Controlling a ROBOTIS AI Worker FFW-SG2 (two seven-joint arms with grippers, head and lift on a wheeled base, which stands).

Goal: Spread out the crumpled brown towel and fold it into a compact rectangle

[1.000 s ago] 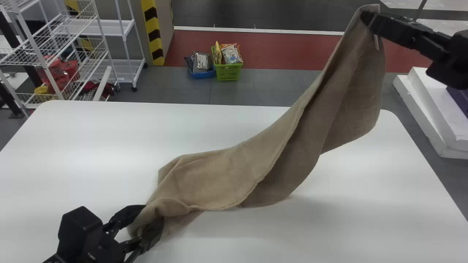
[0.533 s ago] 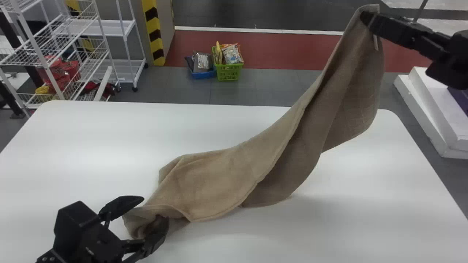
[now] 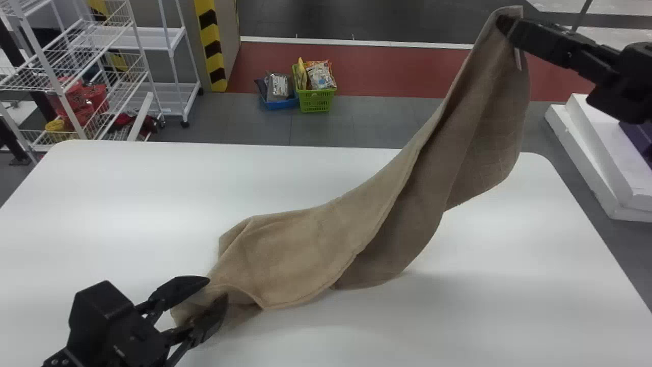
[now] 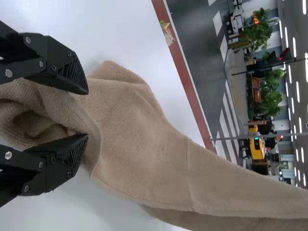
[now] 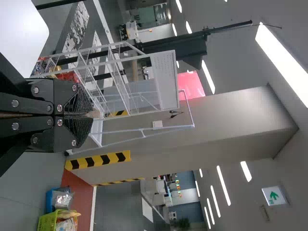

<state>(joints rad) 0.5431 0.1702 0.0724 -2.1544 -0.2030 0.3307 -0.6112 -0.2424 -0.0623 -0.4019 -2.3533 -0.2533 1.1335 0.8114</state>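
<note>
Towel (image 3: pixel 300 244) stretched from table's (image 3: pixel 127 204) near left to above its far right. Left gripper (image 3: pixel 216 288) over table's near left, jaws parted, towel between; right gripper (image 3: pixel 503 24) above far right, clenched on towel corner.

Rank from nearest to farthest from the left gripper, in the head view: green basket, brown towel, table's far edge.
1. Brown towel: between the left gripper's fingers.
2. Table's far edge: beyond the towel.
3. Green basket: on the floor past the table.
</note>
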